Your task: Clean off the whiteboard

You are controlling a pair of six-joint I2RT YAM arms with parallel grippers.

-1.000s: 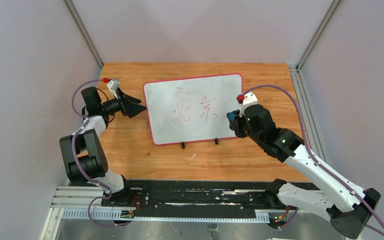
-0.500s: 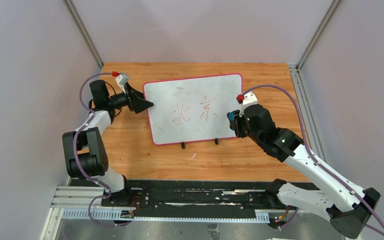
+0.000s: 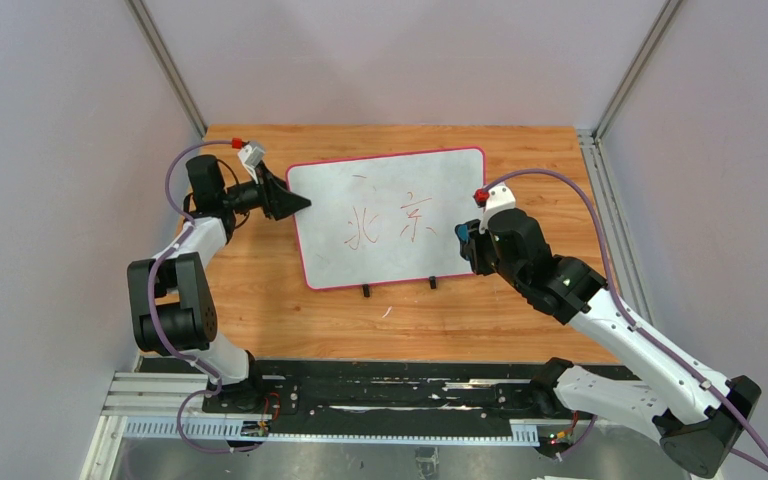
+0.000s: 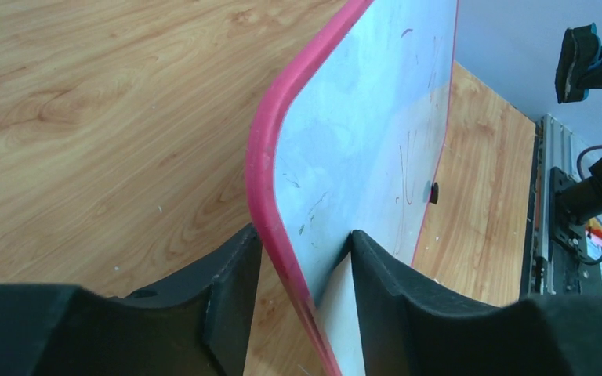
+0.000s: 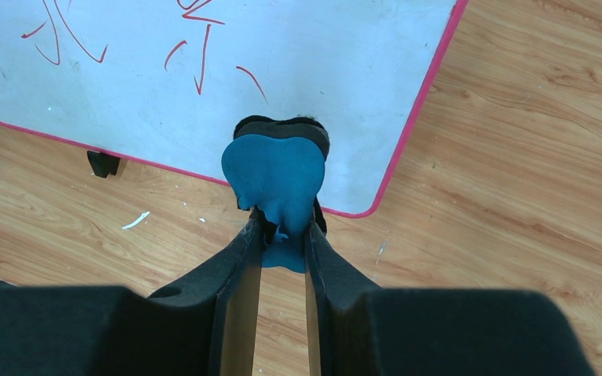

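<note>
The whiteboard (image 3: 430,180) stands propped up at a slant on the wooden table, pink-rimmed, with red handwritten characters (image 3: 388,225) at its middle. My left gripper (image 3: 295,203) is open and straddles the board's left rim: in the left wrist view (image 4: 302,239) one finger is over the board (image 4: 376,117), the other outside the rim. My right gripper (image 3: 468,245) is shut on a blue eraser (image 3: 460,234) with a black pad, at the board's near right corner. In the right wrist view the eraser (image 5: 276,172) hangs over the corner of the board (image 5: 345,78), beyond the gripper (image 5: 282,227).
Two small black feet (image 3: 366,291) stick out from the board's near edge. Small white scraps (image 3: 387,312) lie on the wood (image 3: 520,160) in front of the board. Grey walls and metal posts enclose the table on three sides.
My left gripper has swung up and to the right, from beside the board onto its left rim. The right arm with the eraser has barely moved.
</note>
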